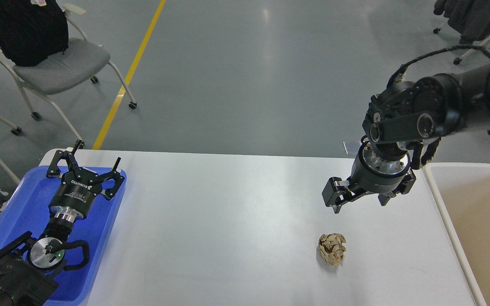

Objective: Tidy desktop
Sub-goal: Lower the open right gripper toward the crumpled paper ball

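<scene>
The white desktop [228, 221] fills the middle of the head view. A crumpled brown paper ball [332, 249] lies on it toward the front right. My right gripper [357, 199] hangs above the desktop, just behind and well above the ball, pointing down with its fingers spread, empty. My left gripper [96, 155] is open and empty over the far end of the blue tray [19, 204] at the left edge.
A beige open bin [478, 221] stands against the desktop's right edge. The blue tray overhangs the left edge. A grey chair [58, 63] with black clothing stands on the floor at the back left, beside a yellow floor line [130, 72].
</scene>
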Controlling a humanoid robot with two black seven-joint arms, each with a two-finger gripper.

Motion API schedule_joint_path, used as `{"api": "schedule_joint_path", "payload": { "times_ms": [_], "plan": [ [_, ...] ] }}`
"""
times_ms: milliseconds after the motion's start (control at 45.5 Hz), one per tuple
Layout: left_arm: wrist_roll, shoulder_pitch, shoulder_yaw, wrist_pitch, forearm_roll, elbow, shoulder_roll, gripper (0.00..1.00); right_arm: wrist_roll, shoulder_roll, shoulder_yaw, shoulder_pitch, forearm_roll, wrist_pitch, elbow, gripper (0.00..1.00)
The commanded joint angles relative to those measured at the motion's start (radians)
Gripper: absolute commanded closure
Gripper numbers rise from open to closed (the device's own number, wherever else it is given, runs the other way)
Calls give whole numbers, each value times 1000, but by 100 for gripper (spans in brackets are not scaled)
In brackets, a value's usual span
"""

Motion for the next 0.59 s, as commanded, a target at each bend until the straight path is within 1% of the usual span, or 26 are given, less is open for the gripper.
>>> {"api": "schedule_joint_path", "payload": {
  "times_ms": [0, 242, 572],
  "plan": [
    [0, 0, 0, -1, 0, 0, 0, 1, 1, 22, 9, -163, 28, -71, -99, 0],
    [0, 0, 0, 0, 0, 0, 0, 1, -1, 22, 69, -279, 46, -75, -214, 0],
    [0, 0, 0, -1, 0, 0, 0, 1, 1, 22, 75, -469, 45, -88, -360, 0]
  ]
}}
